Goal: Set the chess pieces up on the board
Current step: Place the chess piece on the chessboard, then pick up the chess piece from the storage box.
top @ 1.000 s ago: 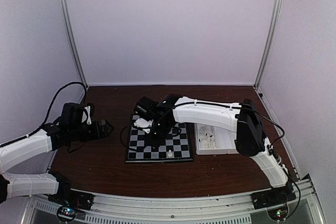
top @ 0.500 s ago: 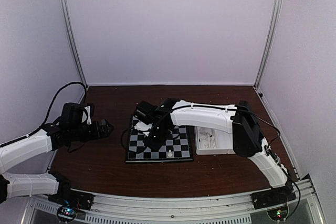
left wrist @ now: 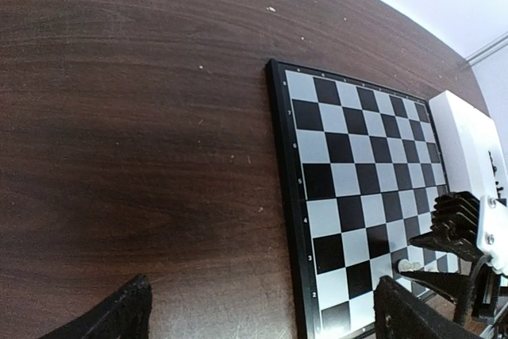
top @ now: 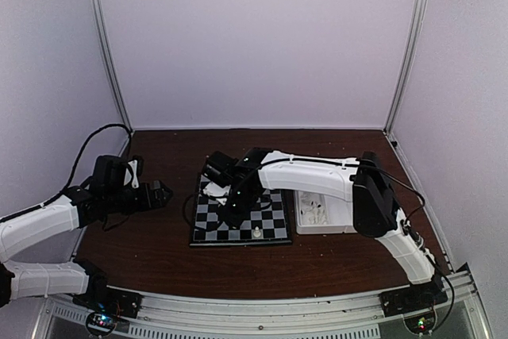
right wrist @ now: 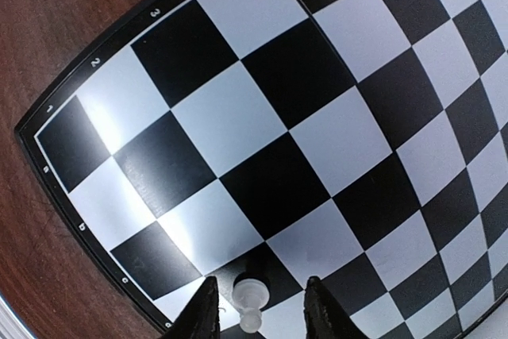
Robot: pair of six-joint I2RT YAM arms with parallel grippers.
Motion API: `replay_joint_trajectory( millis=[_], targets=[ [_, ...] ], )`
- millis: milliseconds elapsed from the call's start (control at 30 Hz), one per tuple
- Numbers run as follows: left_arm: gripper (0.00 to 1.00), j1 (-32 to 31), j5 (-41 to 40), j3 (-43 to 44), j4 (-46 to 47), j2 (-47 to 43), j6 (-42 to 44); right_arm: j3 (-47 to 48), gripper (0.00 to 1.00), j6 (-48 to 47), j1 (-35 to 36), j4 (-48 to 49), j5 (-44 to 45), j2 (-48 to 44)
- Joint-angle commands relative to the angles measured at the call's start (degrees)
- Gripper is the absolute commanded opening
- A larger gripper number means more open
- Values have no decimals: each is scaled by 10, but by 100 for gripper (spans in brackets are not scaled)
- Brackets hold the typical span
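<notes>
The board (top: pixel 274 224) lies flat mid-table, mostly bare. My right gripper (top: pixel 232 210) reaches low over its left half. In the right wrist view the gripper (right wrist: pixel 260 285) is open, and a white pawn (right wrist: pixel 252 294) stands on a black square between the fingertips (right wrist: pixel 208 307), with a gap on each side. The left wrist view shows this pawn (left wrist: pixel 408 263) beside the right gripper (left wrist: pixel 452 271). Another white pawn (top: pixel 257 232) stands free in the board's near row. My left gripper (top: pixel 163 194) is open and empty over bare table left of the board (left wrist: pixel 349 156).
A white two-compartment tray (top: pixel 349 224) sits against the board's right edge and holds several small pieces (top: pixel 315 210). The tray's corner also shows in the left wrist view (left wrist: pixel 468 140). A black cable loops at the far left (top: pixel 103 129). Walls enclose the table on three sides.
My right gripper has dropped a little and shifted slightly left and nearer over the board. The left arm and the near-row pawn have not moved.
</notes>
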Motion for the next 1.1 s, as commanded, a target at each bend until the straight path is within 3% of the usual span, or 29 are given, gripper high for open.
replay_joint_trajectory(
  millis=[0,367,567,1067],
  targets=[
    [98,2,28,1,47,8,16,3,39,-8,-8,22,21,-78],
    [98,2,86,25,83,62,32,-177,37,31,-129,47,48,-231],
    [98,2,90,31,84,68,37,-277,35,30,-212,60,63,-266],
    [98,2,94,49,69,78,43,-267,34,66,-258,42,83,-195]
  ],
)
